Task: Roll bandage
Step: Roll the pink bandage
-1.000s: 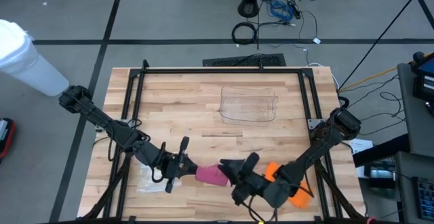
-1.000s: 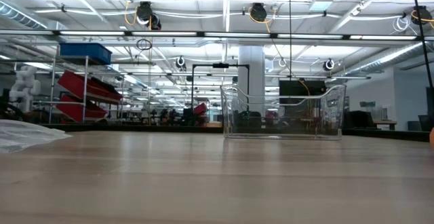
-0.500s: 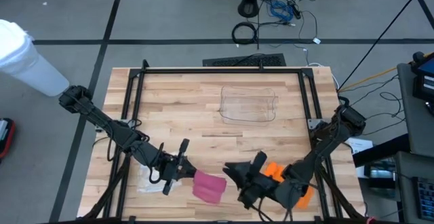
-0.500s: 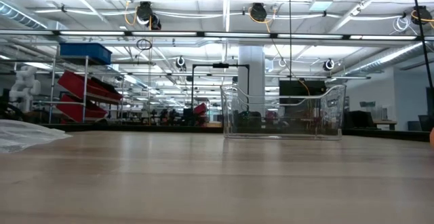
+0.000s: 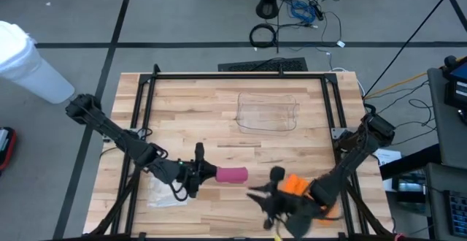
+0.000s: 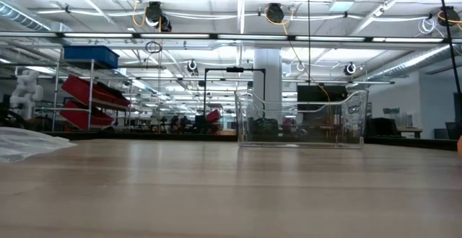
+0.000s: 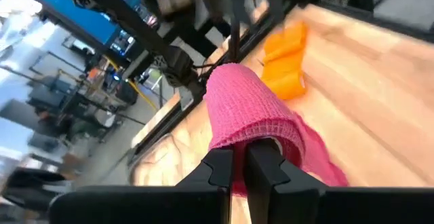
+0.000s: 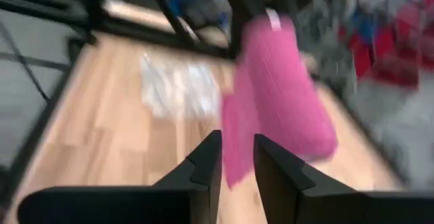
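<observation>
The left gripper (image 5: pixel 206 172) pinches the pink bandage (image 5: pixel 231 174) above the tabletop's (image 5: pixel 190 117) front edge; the right gripper's (image 5: pixel 257 195) fingers stand apart, empty — beside an orange roll (image 5: pixel 298 185). Clear bin (image 5: pixel 267 112) mid-table — workshop behind.

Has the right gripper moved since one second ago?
Yes. In the high view the right gripper has backed away from the pink bandage, toward the table's near edge.
</observation>
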Robot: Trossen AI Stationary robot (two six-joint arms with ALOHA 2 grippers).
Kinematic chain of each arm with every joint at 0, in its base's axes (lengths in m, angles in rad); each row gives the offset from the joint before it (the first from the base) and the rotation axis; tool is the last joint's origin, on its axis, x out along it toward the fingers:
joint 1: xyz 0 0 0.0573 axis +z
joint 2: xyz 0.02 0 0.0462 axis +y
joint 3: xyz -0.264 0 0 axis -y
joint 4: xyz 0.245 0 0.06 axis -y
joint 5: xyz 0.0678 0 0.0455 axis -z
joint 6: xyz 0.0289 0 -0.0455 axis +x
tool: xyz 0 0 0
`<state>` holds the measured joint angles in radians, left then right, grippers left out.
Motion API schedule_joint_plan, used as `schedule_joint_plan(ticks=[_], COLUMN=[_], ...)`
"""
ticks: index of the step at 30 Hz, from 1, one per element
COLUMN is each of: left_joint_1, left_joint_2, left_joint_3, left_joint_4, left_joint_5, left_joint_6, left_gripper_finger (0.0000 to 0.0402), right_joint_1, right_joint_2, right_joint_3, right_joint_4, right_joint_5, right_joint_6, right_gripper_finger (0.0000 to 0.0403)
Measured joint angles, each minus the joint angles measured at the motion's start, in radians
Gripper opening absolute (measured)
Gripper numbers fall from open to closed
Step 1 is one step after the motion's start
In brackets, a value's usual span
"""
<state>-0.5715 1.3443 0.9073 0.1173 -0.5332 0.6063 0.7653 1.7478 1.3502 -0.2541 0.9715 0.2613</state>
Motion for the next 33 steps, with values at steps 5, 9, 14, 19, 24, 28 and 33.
schedule_joint_plan(ticks=[5, 9, 14, 19, 24, 28, 33], left_joint_1=[0.069, 0.090, 0.148, 0.209, 0.219, 0.229, 0.270], left_joint_2=[0.033, 0.043, 0.040, 0.049, 0.126, 0.232, 0.396], left_joint_3=[-0.043, -0.198, -0.414, -0.532, -0.595, -0.596, -0.593], left_joint_4=[0.056, 0.251, 0.629, 0.669, 0.792, 0.910, 1.035], left_joint_5=[0.233, 0.246, 0.270, 0.298, 0.302, 0.295, 0.287], left_joint_6=[-0.199, -0.256, -0.309, -0.432, -0.451, -0.436, -0.425], left_gripper_finger=[0.0018, 0.0018, 0.0018, 0.0018, 0.0018, 0.0018, 0.0018], right_joint_1=[-0.030, -0.041, -0.049, -0.071, -0.113, -0.147, -0.186], right_joint_2=[0.021, 0.020, 0.021, 0.021, 0.022, 0.022, 0.021], right_joint_3=[0.000, -0.022, -0.118, -0.310, -0.551, -0.716, -0.767], right_joint_4=[-0.174, -0.176, -0.150, 0.126, 0.647, 1.022, 1.114], right_joint_5=[-0.027, 0.012, 0.016, -0.027, -0.143, -0.229, -0.285], right_joint_6=[0.237, 0.253, 0.356, 0.408, 0.368, 0.334, 0.333], right_gripper_finger=[0.0058, 0.0051, 0.0033, 0.0017, 0.0009, 0.0001, 0.0001])
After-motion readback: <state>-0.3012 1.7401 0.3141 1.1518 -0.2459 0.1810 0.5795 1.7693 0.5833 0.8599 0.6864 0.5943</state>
